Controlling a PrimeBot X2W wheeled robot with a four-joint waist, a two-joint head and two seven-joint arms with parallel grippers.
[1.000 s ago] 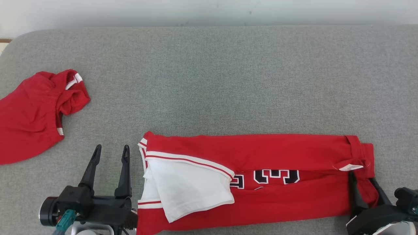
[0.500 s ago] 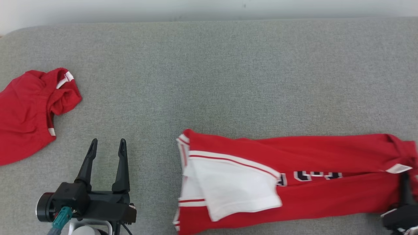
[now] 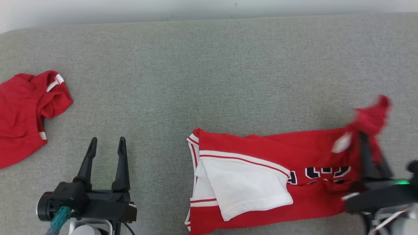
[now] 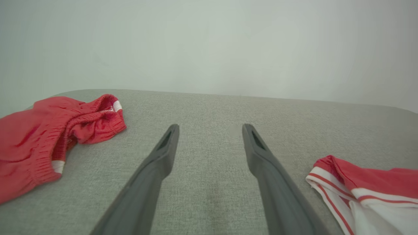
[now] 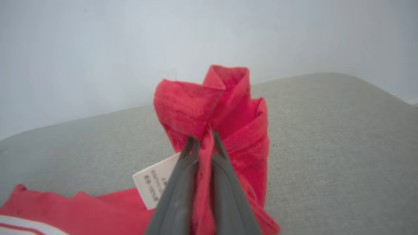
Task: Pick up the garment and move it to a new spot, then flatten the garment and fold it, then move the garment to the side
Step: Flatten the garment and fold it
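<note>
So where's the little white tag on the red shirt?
In the right wrist view, the white tag hangs just left of the right hand, which is pinching the lifted end of the red shirt.

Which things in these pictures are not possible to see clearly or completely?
- Head view: number print on the jersey, partly under a red fold; unreadable.
- Head view: the jersey's raised end, blurred.
- Right wrist view: label text, too small, partly behind the right gripper.
- Head view: other red garment, cut by the left edge.
</note>
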